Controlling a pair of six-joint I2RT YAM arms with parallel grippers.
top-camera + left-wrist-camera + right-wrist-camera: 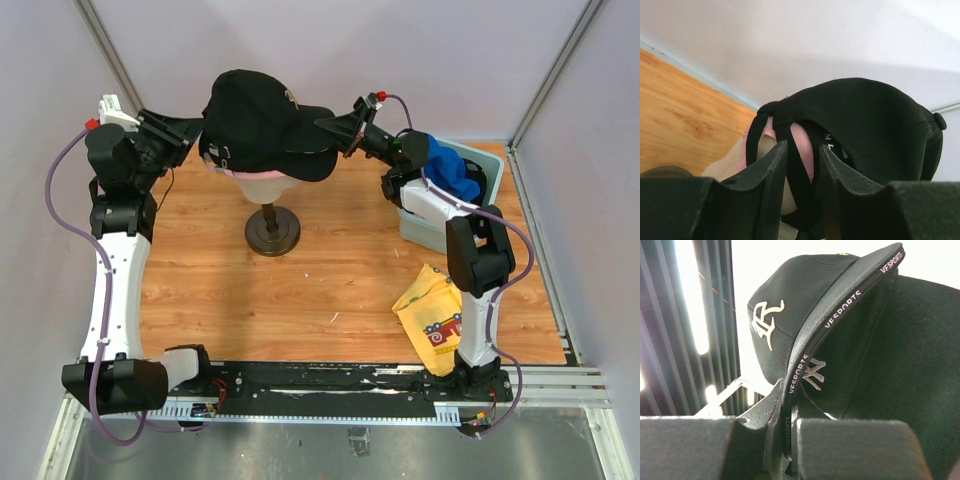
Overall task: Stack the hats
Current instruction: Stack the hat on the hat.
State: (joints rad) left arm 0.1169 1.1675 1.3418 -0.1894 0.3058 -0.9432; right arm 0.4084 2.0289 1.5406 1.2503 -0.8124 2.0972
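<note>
Centre of the desk [340, 270]: a mannequin head [262, 188] on its dark stand [272, 232], wearing the pink cap [268, 176] with two black caps [255, 120] on top, white logo at the front. Off to the right, a grey bin [492, 160] holds the blue cap [455, 170], and a yellow cloth [432, 315] lies nearer. The right claw [335, 130] is clamped on a black brim [840, 315]. The left claw [198, 140] straddles a rear strap [797, 170], but I can't tell if it's pinching.
</note>
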